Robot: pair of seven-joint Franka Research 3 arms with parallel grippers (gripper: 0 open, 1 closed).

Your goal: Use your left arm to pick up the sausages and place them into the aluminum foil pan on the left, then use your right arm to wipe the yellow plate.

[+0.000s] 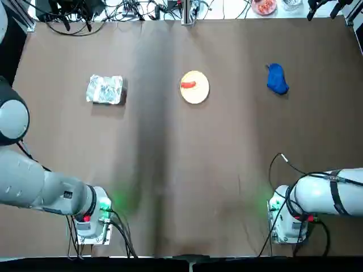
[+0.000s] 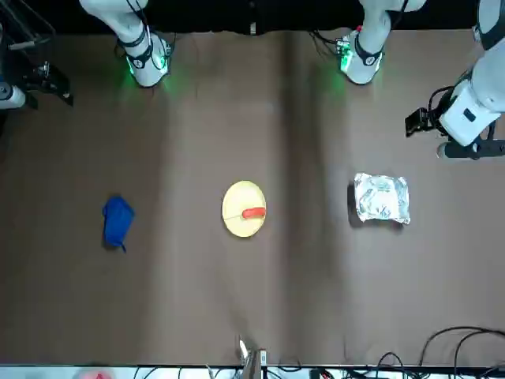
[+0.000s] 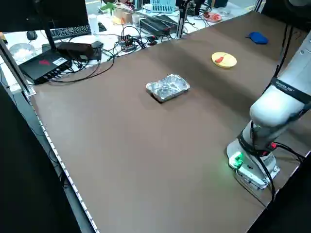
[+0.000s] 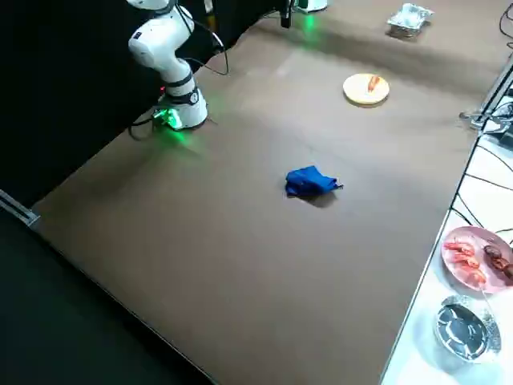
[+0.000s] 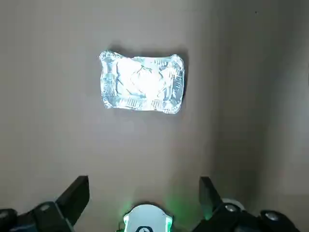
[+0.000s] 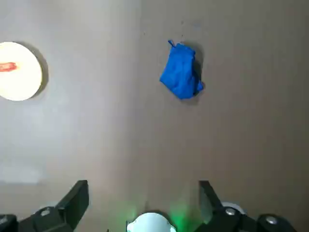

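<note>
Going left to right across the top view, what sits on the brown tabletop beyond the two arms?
Crinkled silver foil pan → round pale-yellow plate bearing a red-orange sausage → crumpled blue cloth

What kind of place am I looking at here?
Probably a robotics lab or workshop: two robot arms, the left and right, are mounted at one brown table, with tangled cables, a keyboard and a monitor beyond its edge.

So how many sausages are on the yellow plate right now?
1: a single red-orange sausage lies on the yellow plate. None seem hidden there.
</note>
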